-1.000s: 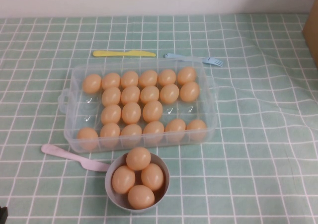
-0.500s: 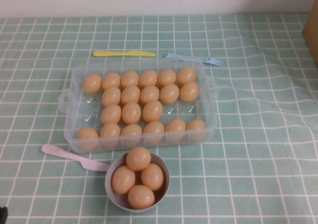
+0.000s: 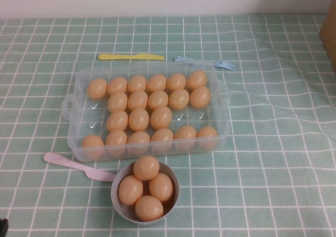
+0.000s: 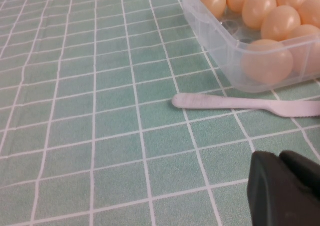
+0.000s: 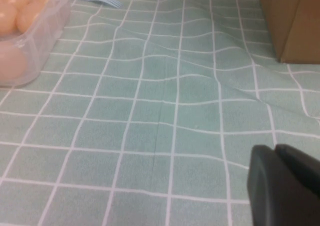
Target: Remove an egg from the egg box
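Egg (image 3: 161,117) in egg box (image 3: 73,137): smooth, fragile; grip its sides gently. Left end effector (image 4: 286,188) and right end effector (image 5: 285,183) parked near; both are shut.

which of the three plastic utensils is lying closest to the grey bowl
The pink knife, lying between the egg box and the bowl, blade tip at the bowl's rim. The yellow knife and blue fork lie beyond the box.

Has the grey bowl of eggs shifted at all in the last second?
No. In the high view the grey bowl sits in the same place, just in front of the egg box, its rim by the pink knife.
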Available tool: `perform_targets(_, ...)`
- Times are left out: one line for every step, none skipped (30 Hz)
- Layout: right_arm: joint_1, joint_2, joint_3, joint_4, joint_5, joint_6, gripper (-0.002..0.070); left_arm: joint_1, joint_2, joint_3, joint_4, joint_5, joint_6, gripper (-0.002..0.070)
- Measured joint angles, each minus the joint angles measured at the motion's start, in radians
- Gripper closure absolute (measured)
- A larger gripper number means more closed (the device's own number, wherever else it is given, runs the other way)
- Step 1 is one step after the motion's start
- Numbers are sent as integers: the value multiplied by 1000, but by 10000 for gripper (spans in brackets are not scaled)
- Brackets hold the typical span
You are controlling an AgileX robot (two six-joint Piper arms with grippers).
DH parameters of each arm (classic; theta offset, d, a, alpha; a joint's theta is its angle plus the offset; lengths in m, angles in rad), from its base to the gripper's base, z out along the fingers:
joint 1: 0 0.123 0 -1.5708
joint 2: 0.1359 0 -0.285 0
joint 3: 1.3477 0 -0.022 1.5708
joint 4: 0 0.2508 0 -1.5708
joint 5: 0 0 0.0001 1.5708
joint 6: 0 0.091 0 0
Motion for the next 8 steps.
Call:
perform_targets(0, 0, 0, -2, 0, 3, 694, 0, 0, 0, 0, 0, 0, 678)
perform_targets(0, 0, 0, -4, 0, 3, 694, 0, 0, 0, 0, 0, 0, 678)
perform_targets(0, 0, 0, -6, 0, 3, 694, 0, 0, 0, 0, 0, 0, 678)
perform_targets(0, 0, 0, -6, 0, 5, 694, 0, 0, 0, 0, 0, 0, 678)
perform_targets(0, 0, 0, -6, 0, 5, 694, 0, 0, 0, 0, 0, 0, 678)
perform_targets(0, 0, 0, -6, 0, 5, 694, 0, 0, 0, 0, 0, 0, 678)
perform_targets(0, 0, 0, -6, 0, 5, 694, 0, 0, 0, 0, 0, 0, 678)
perform_targets(0, 0, 0, -6, 0, 5, 694, 0, 0, 0, 0, 0, 0, 678)
